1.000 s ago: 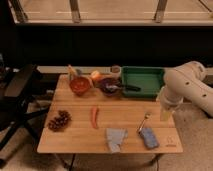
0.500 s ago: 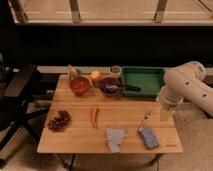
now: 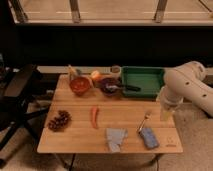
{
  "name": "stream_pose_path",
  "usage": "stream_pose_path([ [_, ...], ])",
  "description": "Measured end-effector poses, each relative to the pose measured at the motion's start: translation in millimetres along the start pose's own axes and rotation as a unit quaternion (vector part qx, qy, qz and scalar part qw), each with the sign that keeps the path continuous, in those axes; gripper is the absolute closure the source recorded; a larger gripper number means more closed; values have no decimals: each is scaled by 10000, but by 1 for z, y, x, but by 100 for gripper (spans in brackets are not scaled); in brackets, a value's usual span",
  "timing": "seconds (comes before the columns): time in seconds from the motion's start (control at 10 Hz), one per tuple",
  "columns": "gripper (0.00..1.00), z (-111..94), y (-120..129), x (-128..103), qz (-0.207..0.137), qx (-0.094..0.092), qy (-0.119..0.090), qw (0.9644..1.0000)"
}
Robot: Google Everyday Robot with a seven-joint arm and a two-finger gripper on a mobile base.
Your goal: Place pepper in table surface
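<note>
We're seeing the table surface (image 3: 130,112) as pale matt wood w/ plank lines, and the pepper (image 3: 94,116) on it is showing smooth skin. The green tray (image 3: 147,82) is looking like smooth plastic. The gripper (image 3: 167,111), hanging over the table's right edge w/ jaws apart, is wearing a cream matt shell.

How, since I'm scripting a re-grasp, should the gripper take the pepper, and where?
Grip the pepper across its middle, coming straight down from above. It lies flat on the table surface, slender, with its long axis running near-to-far and bare wood on both sides. The gripper hangs at the table's right edge, apart from it.
</note>
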Motion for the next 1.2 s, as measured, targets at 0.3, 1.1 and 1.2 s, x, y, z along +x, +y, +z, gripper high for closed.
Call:
stream_pose_path([
  [0.3,35,-5,-1,-4,27,32,-114,9999],
  [1.1,35,6,0,-104,1823,-474,-1133,9755],
  [1.2,35,6,0,-106,1881,-484,-1153,9742],
])
